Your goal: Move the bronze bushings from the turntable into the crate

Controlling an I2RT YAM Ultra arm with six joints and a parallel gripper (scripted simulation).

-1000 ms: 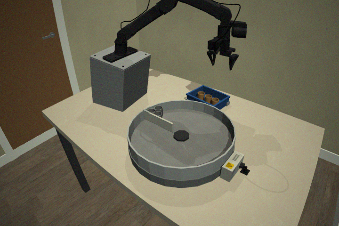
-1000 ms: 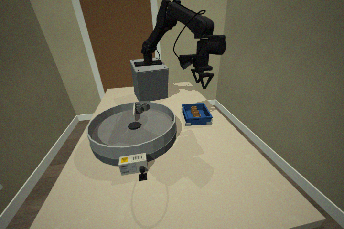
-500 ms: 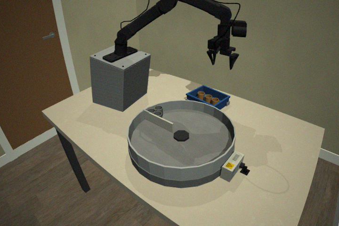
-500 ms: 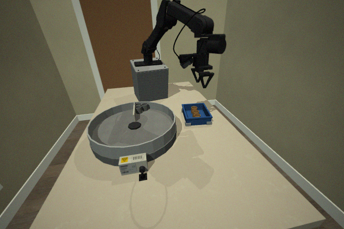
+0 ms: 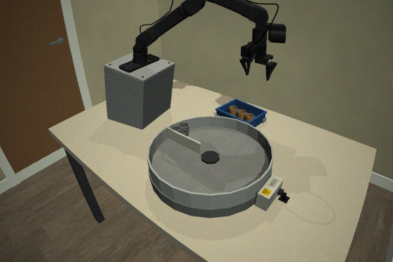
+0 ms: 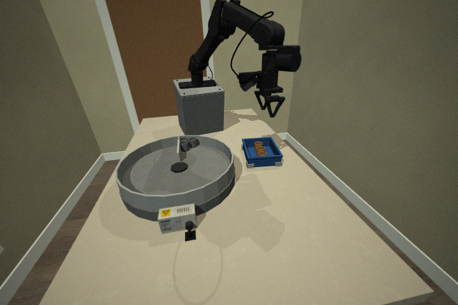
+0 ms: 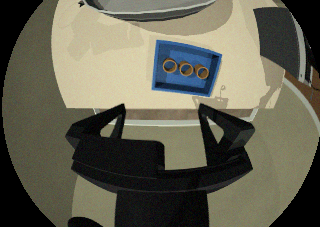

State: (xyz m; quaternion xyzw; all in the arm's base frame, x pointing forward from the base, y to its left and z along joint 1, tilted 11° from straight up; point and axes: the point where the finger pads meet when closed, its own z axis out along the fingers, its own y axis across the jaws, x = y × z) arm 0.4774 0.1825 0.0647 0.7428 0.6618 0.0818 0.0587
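Observation:
Three bronze bushings (image 5: 241, 113) (image 6: 260, 148) (image 7: 186, 69) stand upright in a row inside the blue crate (image 5: 256, 120) (image 6: 264, 162) (image 7: 181, 92). The grey turntable (image 5: 209, 200) (image 6: 179, 199) (image 7: 150, 15) holds a cluster of three steel bushings (image 5: 183, 127) (image 6: 189, 143) against its wall, beside the pale divider; the divider partly hides them in the top view. I see no bronze bushing on the turntable. My gripper (image 5: 257, 77) (image 6: 267, 112) (image 7: 161, 106) is open and empty, high above the table beyond the crate.
The pale divider (image 5: 184, 140) (image 6: 178, 144) runs from the turntable's wall toward its dark hub (image 5: 209, 157) (image 6: 179, 167). A control box (image 5: 268, 194) (image 6: 177, 218) sits at the turntable's outer side. The arm stands on a grey pedestal (image 5: 125, 95) (image 6: 201, 113).

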